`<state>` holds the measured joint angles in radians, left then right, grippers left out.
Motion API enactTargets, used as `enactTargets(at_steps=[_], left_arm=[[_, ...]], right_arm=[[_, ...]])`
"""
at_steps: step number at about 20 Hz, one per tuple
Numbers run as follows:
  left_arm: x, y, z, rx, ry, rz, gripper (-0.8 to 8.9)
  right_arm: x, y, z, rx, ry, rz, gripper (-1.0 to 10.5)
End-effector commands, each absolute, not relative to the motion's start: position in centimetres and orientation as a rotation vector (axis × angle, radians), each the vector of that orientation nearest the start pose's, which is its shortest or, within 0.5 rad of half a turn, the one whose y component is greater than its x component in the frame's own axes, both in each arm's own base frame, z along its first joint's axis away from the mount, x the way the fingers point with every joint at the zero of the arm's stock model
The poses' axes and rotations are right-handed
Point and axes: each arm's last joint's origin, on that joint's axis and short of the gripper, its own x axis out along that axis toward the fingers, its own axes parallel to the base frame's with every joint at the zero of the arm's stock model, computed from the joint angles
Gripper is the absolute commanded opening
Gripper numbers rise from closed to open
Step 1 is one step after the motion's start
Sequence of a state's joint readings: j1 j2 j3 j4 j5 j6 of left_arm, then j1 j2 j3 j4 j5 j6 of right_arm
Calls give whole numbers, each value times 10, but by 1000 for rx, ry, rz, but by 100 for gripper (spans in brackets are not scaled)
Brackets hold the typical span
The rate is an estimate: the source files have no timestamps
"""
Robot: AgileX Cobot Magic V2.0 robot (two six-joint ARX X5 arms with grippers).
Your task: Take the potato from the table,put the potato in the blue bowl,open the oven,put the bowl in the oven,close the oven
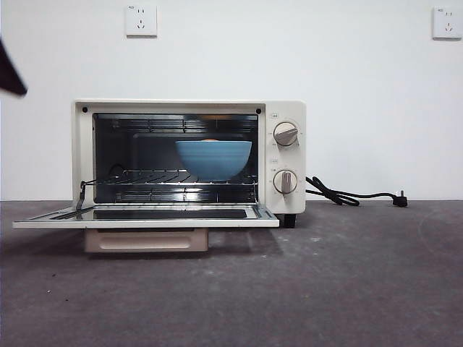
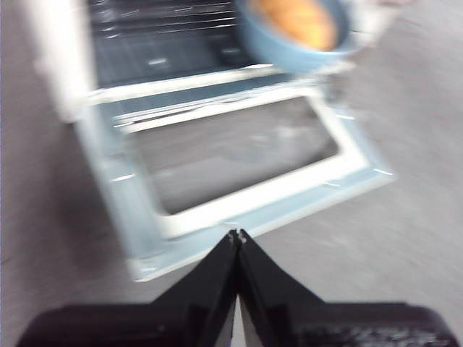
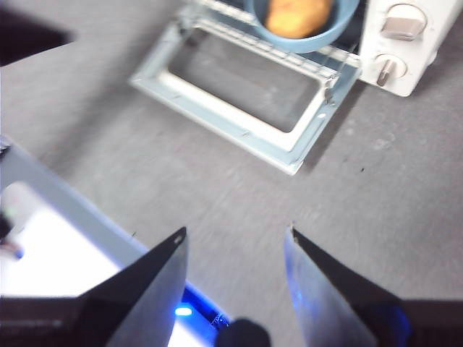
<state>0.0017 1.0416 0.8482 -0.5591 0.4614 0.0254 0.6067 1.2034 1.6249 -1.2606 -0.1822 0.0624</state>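
Left gripper (image 2: 237, 235): jaws pressed together, empty, above the table (image 1: 325, 289) just in front of the oven (image 1: 189, 155) door (image 1: 145, 215). Right gripper (image 3: 235, 238): jaws spread, empty, further back from oven. Door down flat. Blue bowl (image 1: 213, 159) on the rack inside, w/ potato (image 3: 298, 16) in it.

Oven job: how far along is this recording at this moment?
Mostly done. The potato sits in the blue bowl, and the bowl stands on the rack inside the oven. The door lies fully open, flat over the table, so closing it is what remains. Nothing is in hand: the left gripper, jaws shut, is in front of the door; the right gripper, jaws open, is farther back.
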Motion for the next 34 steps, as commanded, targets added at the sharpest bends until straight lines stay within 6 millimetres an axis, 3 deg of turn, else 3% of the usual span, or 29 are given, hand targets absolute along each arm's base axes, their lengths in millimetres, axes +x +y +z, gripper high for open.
enactTargets(at_steps=[1,8,12,16,24,34], left_arm=[[222,1,253,-226,787,-434,-8],[267,21,190,-313,905,-368,-8],[282,22,158,-333,976,-367,-8],[290,22,140,-366,991,-411,-8],[294,18,118,-465,1019,-541,-8],[305,41,138,-698,811,-694,-8]], right_arm=[[134,101,439,-132,835,730,221],[95,73,452,-108,747,740,220],[89,69,453,-91,751,733,220],[89,69,453,-87,756,730,220],[89,69,453,-86,757,727,220],[89,69,453,-80,758,719,219]])
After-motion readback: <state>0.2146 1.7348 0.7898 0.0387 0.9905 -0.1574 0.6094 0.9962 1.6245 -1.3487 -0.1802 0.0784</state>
